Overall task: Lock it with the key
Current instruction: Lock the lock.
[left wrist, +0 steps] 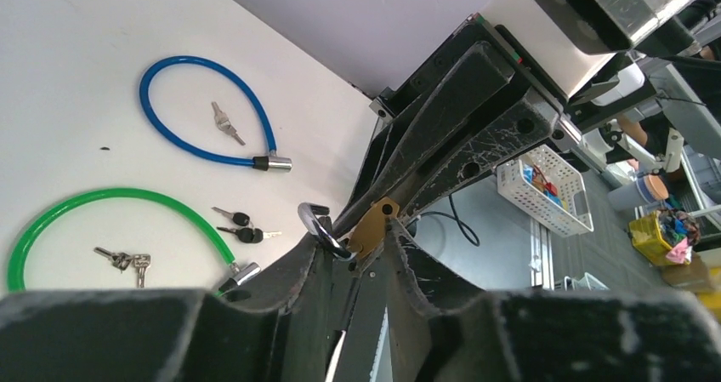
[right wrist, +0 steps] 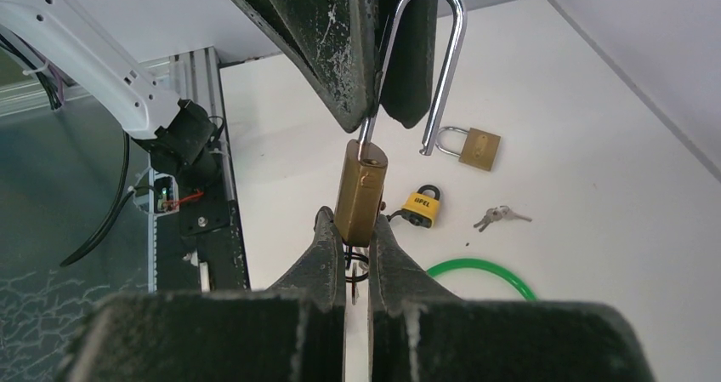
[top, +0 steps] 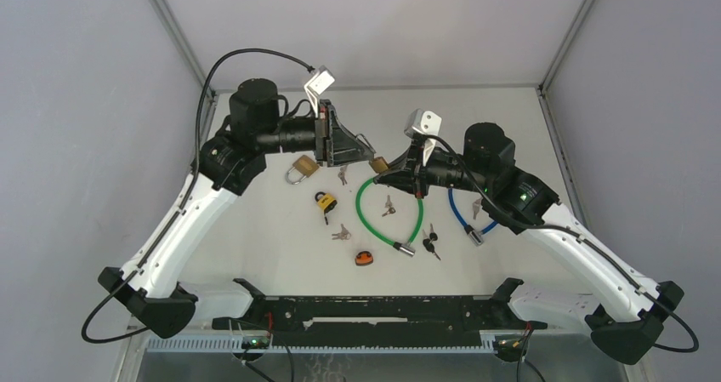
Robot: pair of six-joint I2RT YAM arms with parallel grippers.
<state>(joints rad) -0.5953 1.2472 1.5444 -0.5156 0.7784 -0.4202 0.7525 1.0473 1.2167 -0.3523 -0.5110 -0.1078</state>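
our left claw (right wrist: 379, 120) pinches the open shackle (right wrist: 451, 59) of the brass padlock (right wrist: 359, 191); right claw (right wrist: 357, 231) squeezes its body. next we push it shut.

Top external: fixed high, behind the arm bases (top: 161, 307). It looks down and forward over the whole desk (top: 255, 246). Bases at 6 o'clock, back wall (top: 374, 25) at 12. Widest and farthest view.

Left wrist: sits just behind the left pincer (left wrist: 355, 242) and sights along its own fingers, very near. It faces the desk's right side; a white basket (left wrist: 544, 186) shows off-desk at 3 o'clock.

Right wrist: mounted the same way behind the right pincer (right wrist: 353, 225). It faces the opposite way, with the front rail (right wrist: 200, 229) at 9 o'clock.

Overlap: all three catch the brass padlock (right wrist: 360, 191) mid-desk and the green cable lock (left wrist: 110, 196). Each wrist view sees the other pincer.
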